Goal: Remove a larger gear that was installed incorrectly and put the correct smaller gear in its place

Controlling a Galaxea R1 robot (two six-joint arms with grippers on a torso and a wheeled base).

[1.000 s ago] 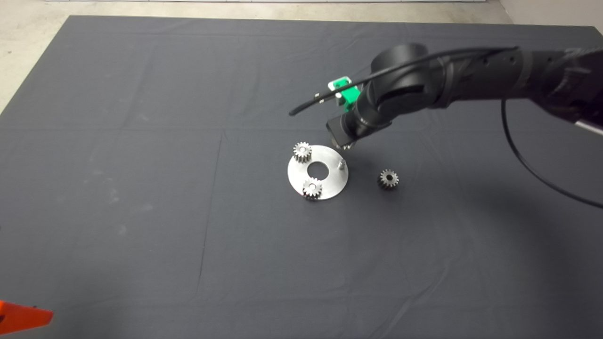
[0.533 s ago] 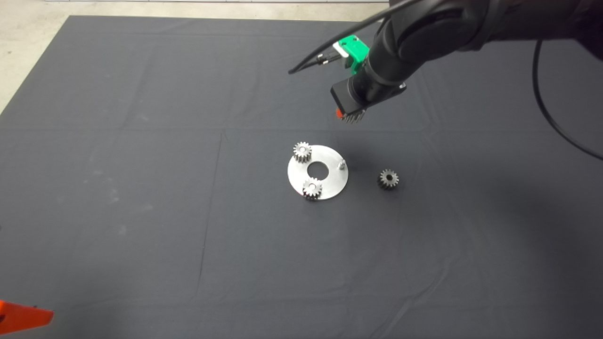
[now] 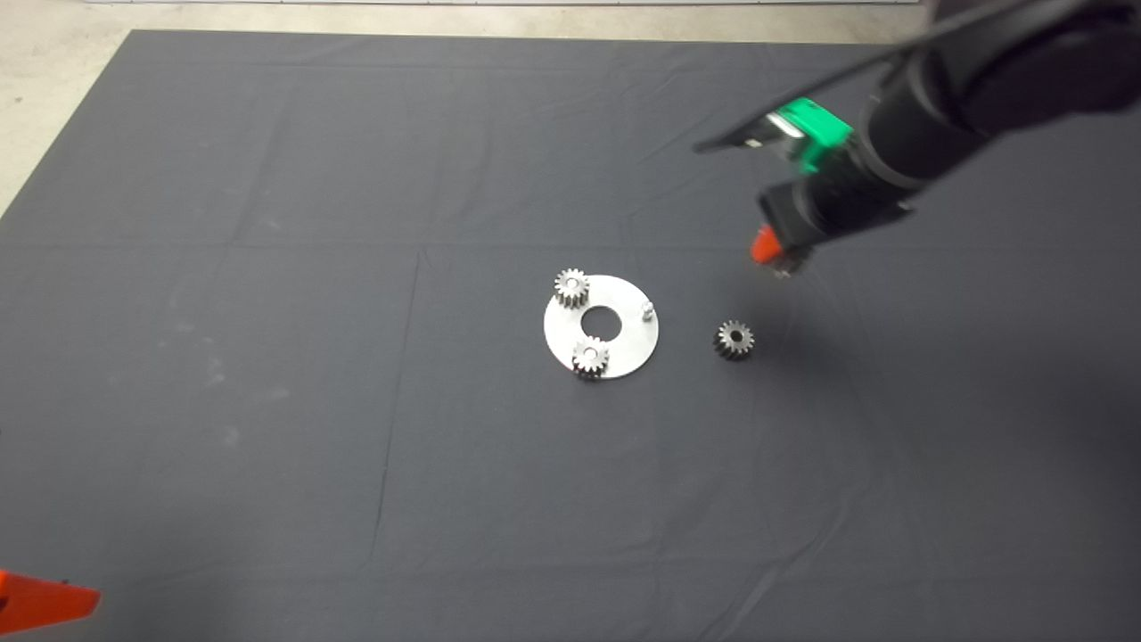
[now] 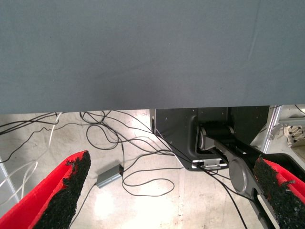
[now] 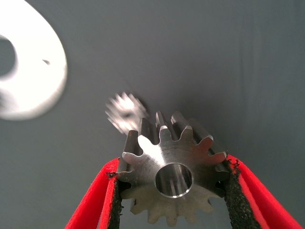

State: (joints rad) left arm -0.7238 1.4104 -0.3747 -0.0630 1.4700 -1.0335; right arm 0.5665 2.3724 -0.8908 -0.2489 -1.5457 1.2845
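- We see the right gripper (image 5: 171,191) clamping the larger gear (image 5: 172,176), lifted off the surface (image 3: 267,446).
- Below it lies the smaller gear (image 3: 734,339).
- Left gripper (image 4: 167,191) hangs parked, wide apart.

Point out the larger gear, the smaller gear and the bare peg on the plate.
larger gear (image 5: 172,177): right wrist view, hub face.
smaller gear (image 3: 734,339): head view, top face.
bare peg (image 3: 648,309): head view, its tip.
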